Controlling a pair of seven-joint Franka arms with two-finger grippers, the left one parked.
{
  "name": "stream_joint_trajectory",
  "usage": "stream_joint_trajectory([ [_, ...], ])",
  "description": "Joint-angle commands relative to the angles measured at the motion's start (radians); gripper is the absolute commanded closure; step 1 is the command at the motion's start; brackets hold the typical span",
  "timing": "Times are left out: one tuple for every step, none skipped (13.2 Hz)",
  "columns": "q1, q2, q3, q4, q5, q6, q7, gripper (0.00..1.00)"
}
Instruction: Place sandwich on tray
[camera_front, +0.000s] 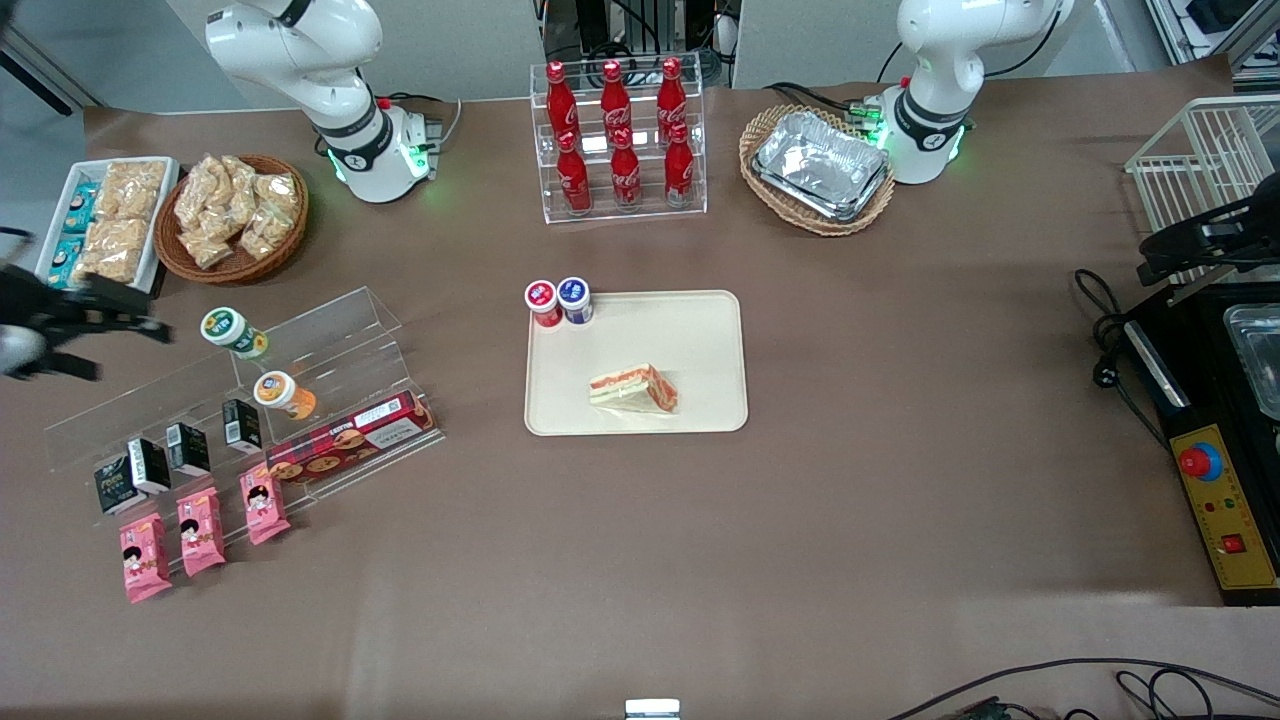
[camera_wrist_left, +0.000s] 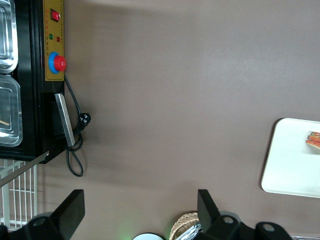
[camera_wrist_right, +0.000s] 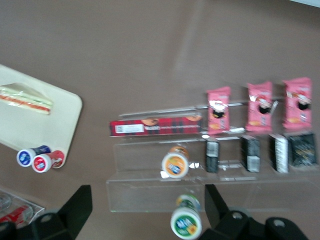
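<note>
while the sandwich (camera_front: 634, 389) lies on the tray (camera_front: 700, 330), the open gripper (camera_front: 75, 330) hangs well apart.

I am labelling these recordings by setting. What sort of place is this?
Probably a lab mock-up of a snack counter: stepped acrylic racks of red bottles and biscuits; the sandwich lies on the tray. The gripper hangs open above the snack shelf.
</note>
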Motion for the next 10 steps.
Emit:
stream_joint_trajectory([
  [0.007, 0.012, -0.037, 0.035, -0.064, -0.03, 0.028, 0.0],
  [0.002, 0.012, -0.035, 0.035, -0.069, -0.032, 0.072, 0.0],
  [0.005, 0.007, -0.034, 0.037, -0.074, -0.056, 0.139, 0.0],
  [0.01, 0.003, -0.028, 0.037, -0.08, -0.085, 0.216, 0.0],
  [0.016, -0.011, -0.015, 0.037, -0.092, -0.095, 0.305, 0.0],
  [0.018, -0.033, 0.024, 0.035, -0.107, -0.096, 0.386, 0.0],
  [0.008, -0.043, 0.085, 0.035, -0.129, -0.099, 0.454, 0.0],
  [0.005, -0.048, 0.133, 0.035, -0.156, -0.119, 0.503, 0.0],
  [0.005, -0.048, 0.162, 0.035, -0.169, -0.124, 0.535, 0.0],
  [0.001, -0.048, 0.173, 0.034, -0.169, -0.125, 0.543, 0.0],
])
